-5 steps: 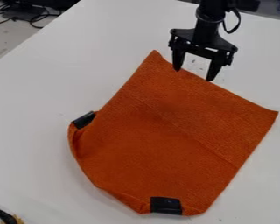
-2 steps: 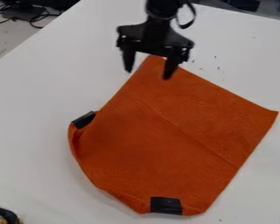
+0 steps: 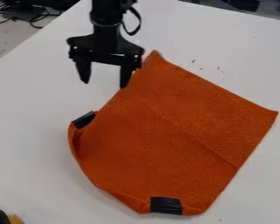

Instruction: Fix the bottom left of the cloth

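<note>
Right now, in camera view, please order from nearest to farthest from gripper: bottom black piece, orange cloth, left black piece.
1. Orange cloth: upper-left edge beside the gripper.
2. Left black piece: cloth's left side.
3. Bottom black piece: cloth's bottom edge.

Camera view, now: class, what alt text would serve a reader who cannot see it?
Orange cloth on a white table, its lower-left corner tucked in between two black patches. The open end effector hangs by the cloth's upper-left edge.

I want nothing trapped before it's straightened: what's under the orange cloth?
The orange cloth lies on the white table, visible around its edges. Beneath the fabric everything is covered, so hidden items can't be ruled out.
</note>
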### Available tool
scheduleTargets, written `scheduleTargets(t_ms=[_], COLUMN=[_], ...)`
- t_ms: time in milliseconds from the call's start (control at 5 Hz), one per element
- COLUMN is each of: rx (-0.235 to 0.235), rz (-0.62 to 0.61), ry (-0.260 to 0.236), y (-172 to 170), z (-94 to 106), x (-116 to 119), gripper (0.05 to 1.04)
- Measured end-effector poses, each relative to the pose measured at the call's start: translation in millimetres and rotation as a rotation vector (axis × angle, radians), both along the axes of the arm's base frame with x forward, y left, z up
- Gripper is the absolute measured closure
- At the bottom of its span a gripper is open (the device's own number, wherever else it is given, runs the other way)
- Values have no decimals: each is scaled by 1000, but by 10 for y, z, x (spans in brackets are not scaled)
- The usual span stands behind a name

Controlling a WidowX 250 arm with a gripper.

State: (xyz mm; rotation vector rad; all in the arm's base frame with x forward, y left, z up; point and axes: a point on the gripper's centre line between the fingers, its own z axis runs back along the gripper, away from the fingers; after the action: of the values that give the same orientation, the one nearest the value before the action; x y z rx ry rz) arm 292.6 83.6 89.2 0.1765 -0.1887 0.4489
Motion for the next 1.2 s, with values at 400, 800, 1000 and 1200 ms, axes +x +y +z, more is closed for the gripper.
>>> scheduleTargets(t_ms=[400, 800, 1000, 1200], rx=[-49, -88, -116, -136], rz=[33, 49, 36, 6], ry=[24, -8, 11, 18], y=[262, 420, 465, 506], z=[-176, -351, -503, -607], x=[-299, -453, -444, -309], gripper=[83, 83, 83, 83])
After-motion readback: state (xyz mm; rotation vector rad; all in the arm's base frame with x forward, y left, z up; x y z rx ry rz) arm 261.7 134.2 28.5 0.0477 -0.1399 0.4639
